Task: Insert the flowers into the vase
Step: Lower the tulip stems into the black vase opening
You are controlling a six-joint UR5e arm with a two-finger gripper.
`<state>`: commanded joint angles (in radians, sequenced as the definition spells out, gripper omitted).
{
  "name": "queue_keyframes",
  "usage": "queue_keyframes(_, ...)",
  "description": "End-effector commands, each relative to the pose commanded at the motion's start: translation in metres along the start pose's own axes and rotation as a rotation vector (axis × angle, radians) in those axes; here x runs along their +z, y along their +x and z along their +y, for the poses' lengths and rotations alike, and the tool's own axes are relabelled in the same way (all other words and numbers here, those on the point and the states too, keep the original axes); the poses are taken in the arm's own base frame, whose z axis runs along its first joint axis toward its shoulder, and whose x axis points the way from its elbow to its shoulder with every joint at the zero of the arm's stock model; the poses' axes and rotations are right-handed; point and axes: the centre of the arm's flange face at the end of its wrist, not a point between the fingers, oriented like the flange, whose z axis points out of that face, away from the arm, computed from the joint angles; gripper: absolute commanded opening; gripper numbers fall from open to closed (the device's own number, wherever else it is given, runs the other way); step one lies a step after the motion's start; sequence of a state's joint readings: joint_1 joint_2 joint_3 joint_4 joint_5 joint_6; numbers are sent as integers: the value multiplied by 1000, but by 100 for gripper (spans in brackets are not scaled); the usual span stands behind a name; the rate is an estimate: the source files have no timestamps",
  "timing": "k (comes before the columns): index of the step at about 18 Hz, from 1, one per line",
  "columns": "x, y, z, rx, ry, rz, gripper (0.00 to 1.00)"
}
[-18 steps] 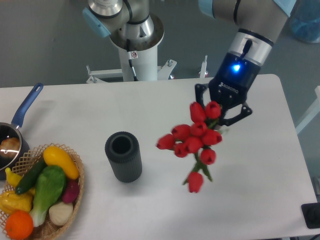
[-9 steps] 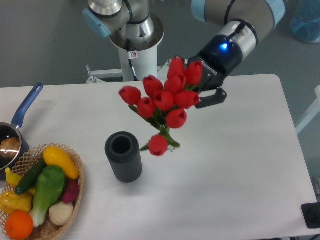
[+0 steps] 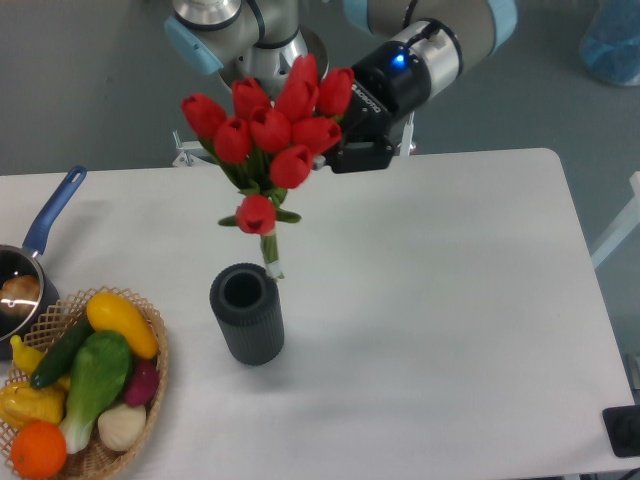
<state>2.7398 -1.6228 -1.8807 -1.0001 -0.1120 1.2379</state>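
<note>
Gripper (image 3: 345, 135) clamped on the flowers (image 3: 270, 125) — held aloft, stem ends just beside the rim of the vase (image 3: 246, 312). Risk — stems catch the rim, tipping it.

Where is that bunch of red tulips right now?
The bunch of red tulips hangs in the gripper, stem ends just above the dark ribbed vase.

flowers (image 3: 268, 125): moved left, raised | stem ends now just above vase (image 3: 247, 312) mouth
</note>
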Motion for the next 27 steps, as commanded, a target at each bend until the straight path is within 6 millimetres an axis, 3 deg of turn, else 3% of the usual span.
queue_keyframes(4,8,-9,23,-42,-7,15,0)
queue_keyframes(16,6,-14,35,-62,-20,7,0)
queue_keyframes(27,9,-22,69,-111,-93,-6,4)
